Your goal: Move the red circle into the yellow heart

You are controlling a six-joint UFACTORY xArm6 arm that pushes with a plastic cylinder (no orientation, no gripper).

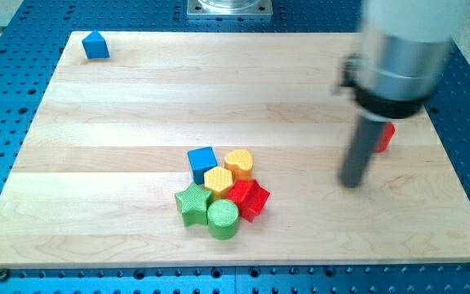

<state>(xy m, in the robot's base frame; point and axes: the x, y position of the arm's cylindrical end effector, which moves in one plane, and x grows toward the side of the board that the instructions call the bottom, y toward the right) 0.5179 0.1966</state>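
The red circle [385, 136] sits at the view's right, mostly hidden behind the rod, so its shape is hard to make out. The yellow heart [239, 162] is in a cluster near the bottom centre. My tip [351, 183] is moving just over the board just below and left of the red block, well to the right of the cluster.
The cluster also holds a blue cube [202, 162], a yellow hexagon [218, 180], a red star [250, 198], a green star [192, 203] and a green circle [223, 219]. A blue block [96, 46] sits at the board's top left corner.
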